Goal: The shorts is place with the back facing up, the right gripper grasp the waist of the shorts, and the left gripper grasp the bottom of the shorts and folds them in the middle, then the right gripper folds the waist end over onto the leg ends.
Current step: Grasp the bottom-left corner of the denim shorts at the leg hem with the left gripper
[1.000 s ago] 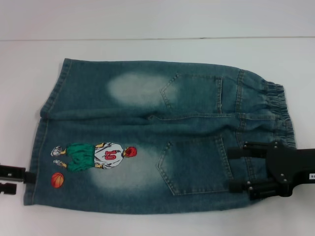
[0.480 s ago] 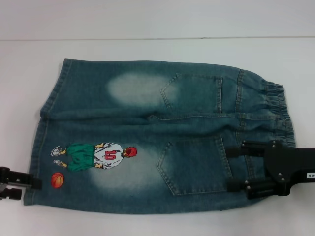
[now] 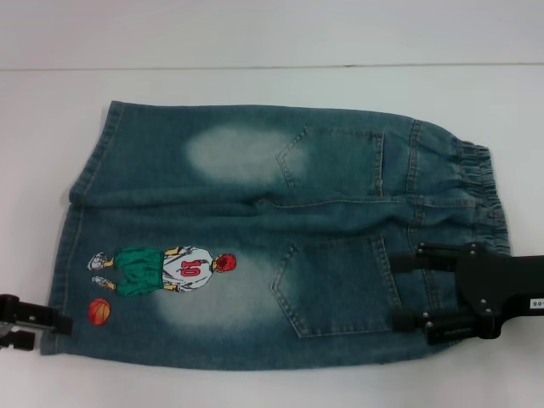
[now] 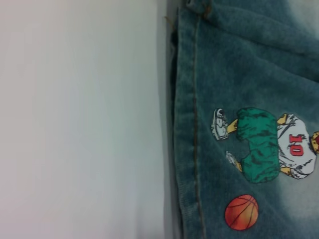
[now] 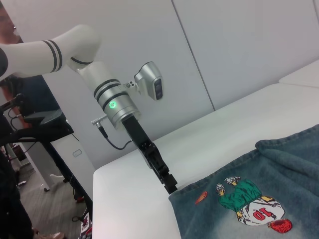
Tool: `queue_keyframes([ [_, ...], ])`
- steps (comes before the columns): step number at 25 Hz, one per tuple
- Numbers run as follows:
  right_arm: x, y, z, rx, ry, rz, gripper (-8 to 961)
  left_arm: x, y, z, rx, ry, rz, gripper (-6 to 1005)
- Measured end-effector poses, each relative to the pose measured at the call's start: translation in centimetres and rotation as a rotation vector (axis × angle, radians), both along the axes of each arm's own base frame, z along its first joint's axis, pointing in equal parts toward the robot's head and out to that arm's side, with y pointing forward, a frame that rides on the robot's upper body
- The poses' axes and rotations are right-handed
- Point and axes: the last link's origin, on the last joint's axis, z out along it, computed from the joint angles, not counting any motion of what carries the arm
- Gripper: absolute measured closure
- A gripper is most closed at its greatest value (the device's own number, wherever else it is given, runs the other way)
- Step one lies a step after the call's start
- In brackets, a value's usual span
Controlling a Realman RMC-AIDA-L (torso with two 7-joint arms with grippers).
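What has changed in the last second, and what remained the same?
The left gripper has moved in from the edge towards the bottom of the shorts and now reaches the hem near the orange ball. The right gripper stayed still over the waist end, jaws apart. Nothing has been lifted; the shorts lie flat as before.

Left end effector (image 3: 34, 326) partly cropped
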Motion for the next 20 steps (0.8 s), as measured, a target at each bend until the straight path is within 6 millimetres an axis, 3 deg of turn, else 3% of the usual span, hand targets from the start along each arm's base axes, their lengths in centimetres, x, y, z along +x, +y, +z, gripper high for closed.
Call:
queue_keyframes([
  [20, 0.15, -0.09, -0.1, 0.007, 0.001, -0.01, 54, 0.19, 0.02, -0.96, -0.005, -0.012, -0.003, 207],
])
